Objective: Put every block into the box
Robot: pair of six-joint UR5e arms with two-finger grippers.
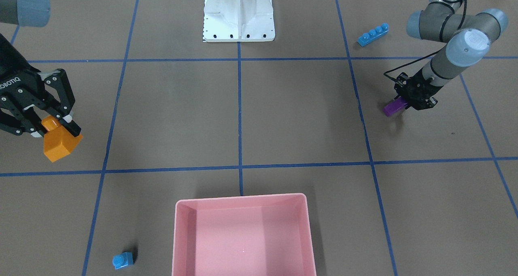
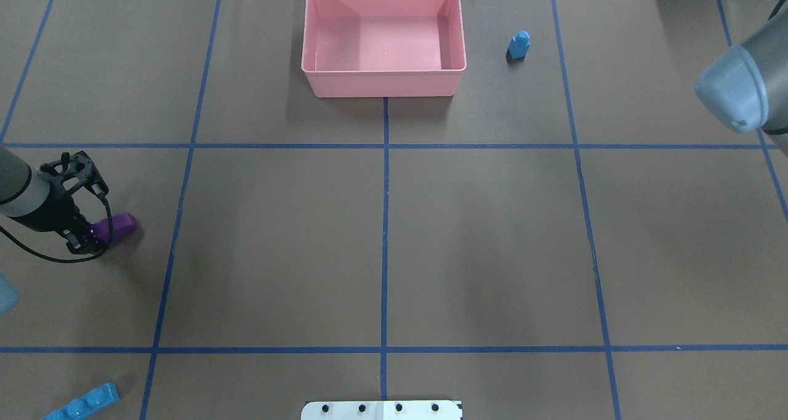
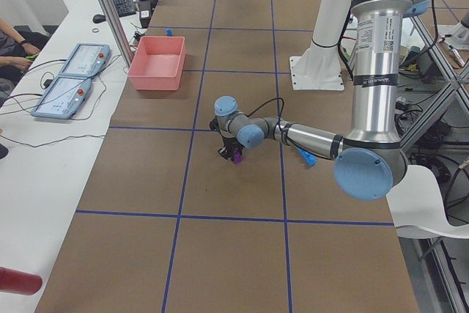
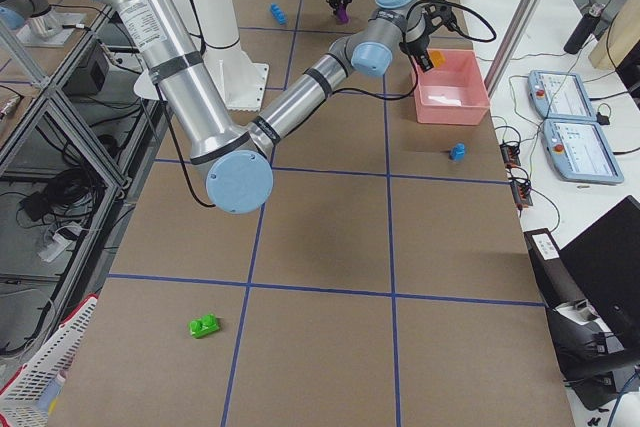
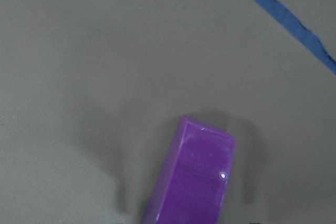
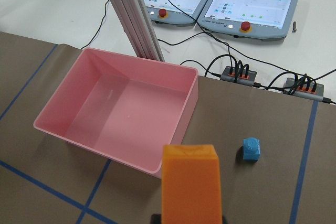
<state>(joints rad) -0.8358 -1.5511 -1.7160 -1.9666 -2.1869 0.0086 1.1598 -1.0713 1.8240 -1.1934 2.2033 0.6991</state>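
Observation:
My right gripper is shut on the orange block and holds it in the air; in the right wrist view the orange block hangs near the pink box's near corner. The box holds nothing. My left gripper is closing on the purple block, low over the table; the block fills the bottom of the left wrist view. The long blue block lies near the robot's left. The tiny blue block stands beside the box. The green block lies far on the robot's right.
The white robot base stands at the table's robot-side edge. Operator panels, cables and an aluminium post lie beyond the box. Blue tape lines grid the brown table.

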